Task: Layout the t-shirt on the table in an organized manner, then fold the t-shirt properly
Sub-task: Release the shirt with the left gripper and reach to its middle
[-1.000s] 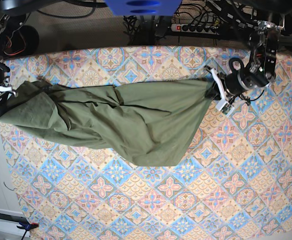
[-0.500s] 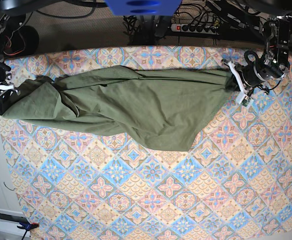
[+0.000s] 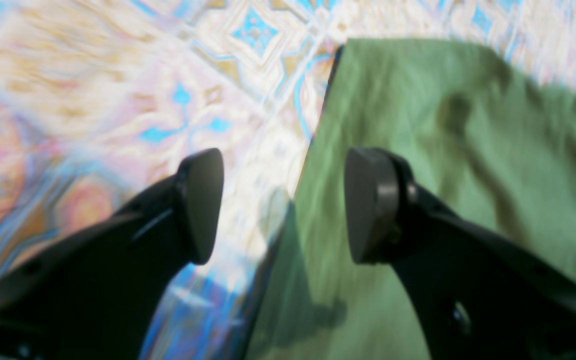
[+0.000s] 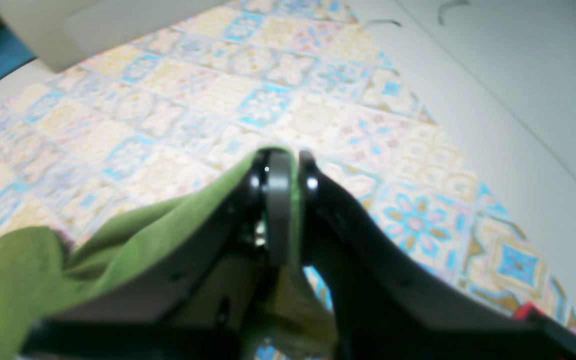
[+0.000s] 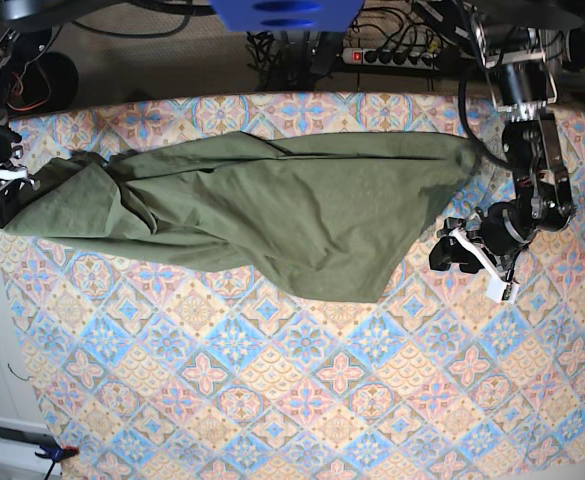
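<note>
Base view: olive-green t-shirt point(image 5: 272, 215) spread crumpled across far half of patterned worktop point(image 5: 302, 400). Left claw point(image 5: 450, 252) just beside shirt's lower corner, spread wide, gripping nothing. Right claw point(image 4: 283, 165) at shirt's opposite end, clamped tight on a pinch of green cloth.

The desk point(image 5: 302, 400), covered by a cloth of pink, blue and cream tiles, carries the olive-green t-shirt point(image 5: 262, 215), spread rumpled across its far half, mostly bunched at one end.
</note>
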### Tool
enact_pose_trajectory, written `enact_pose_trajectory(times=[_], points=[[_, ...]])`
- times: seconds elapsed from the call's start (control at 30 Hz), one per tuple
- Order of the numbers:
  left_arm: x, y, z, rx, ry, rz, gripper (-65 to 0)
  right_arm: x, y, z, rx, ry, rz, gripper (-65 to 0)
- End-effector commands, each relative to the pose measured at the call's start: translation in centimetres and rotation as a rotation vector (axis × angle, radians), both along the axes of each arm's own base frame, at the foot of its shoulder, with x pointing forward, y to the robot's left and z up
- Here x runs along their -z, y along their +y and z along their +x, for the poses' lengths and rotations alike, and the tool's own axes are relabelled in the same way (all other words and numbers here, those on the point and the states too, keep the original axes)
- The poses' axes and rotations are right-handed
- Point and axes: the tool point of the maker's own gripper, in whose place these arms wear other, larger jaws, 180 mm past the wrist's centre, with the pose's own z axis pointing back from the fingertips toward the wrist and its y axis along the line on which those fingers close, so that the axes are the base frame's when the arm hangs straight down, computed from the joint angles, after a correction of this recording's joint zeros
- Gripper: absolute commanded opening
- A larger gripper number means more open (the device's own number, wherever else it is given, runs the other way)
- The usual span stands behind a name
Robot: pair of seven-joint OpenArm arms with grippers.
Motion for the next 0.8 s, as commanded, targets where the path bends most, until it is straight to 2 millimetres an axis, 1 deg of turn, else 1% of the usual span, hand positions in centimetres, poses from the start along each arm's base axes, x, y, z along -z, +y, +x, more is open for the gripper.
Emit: enact_pose_trajectory(times=[0.0, 0.07, 0.13, 0.17, 0.23, 0.27, 0.33, 0.37, 0.47, 0.53, 0.57, 0.6, 0.67, 0.77], points=[[-1.9, -0.4, 2.6, -0.007, -0.065, -0.044, -27.2, -2.0, 0.3, 0.9, -0.023, -0.069, -0.021, -64.0], [-1.3, -2.1, 4.7, 0.005, -0.039, -0.098, -27.2, -1.9, 0.7, 1.2, -0.036, -0.070, -0.016, -64.0], [-1.2, -3.6, 6.4, 0.023, -0.045, -0.120, -27.2, -2.0, 1.0, 1.5, -0.046, -0.076, -0.012, -64.0], [-0.8, -4.4, 7.0, 0.033, -0.044, -0.123, -27.2, -2.0, 1.3, 1.7, -0.052, -0.079, -0.009, -64.0], [-0.5, -7.0, 8.3, 0.078, -0.059, -0.113, -27.2, -1.9, 1.8, 2.1, -0.067, -0.080, -0.004, -64.0], [0.2, -7.9, 8.6, 0.095, -0.049, -0.102, -27.2, -1.8, 1.9, 2.1, -0.071, -0.077, -0.003, -64.0], [1.7, -9.8, 8.6, 0.135, -0.009, -0.088, -27.2, -1.8, 2.0, 2.2, -0.074, -0.077, -0.002, -64.0], [2.0, -10.4, 8.6, 0.149, 0.001, -0.083, -27.2, -1.8, 2.0, 2.2, -0.074, -0.077, -0.002, -64.0], [3.1, -11.2, 8.0, 0.175, 0.037, -0.070, -27.2, -1.8, 2.0, 2.2, -0.074, -0.077, -0.002, -64.0], [3.4, -11.6, 7.7, 0.192, 0.044, -0.061, -27.3, -1.8, 2.0, 2.2, -0.074, -0.077, -0.002, -64.0], [3.7, -11.8, 7.5, 0.202, 0.053, -0.055, -28.5, -1.8, 2.0, 2.1, -0.072, -0.077, -0.003, -64.0], [3.8, -12.0, 7.3, 0.211, 0.057, -0.053, -31.3, -1.8, 2.0, 2.1, -0.072, -0.077, -0.003, -64.0], [3.9, -12.3, 7.1, 0.226, 0.063, -0.048, -42.5, -1.8, 2.0, 2.1, -0.072, -0.077, -0.003, -64.0], [3.9, -12.3, 7.1, 0.224, 0.062, -0.048, -64.8, -1.8, 2.0, 2.1, -0.072, -0.077, -0.003, -64.0]])
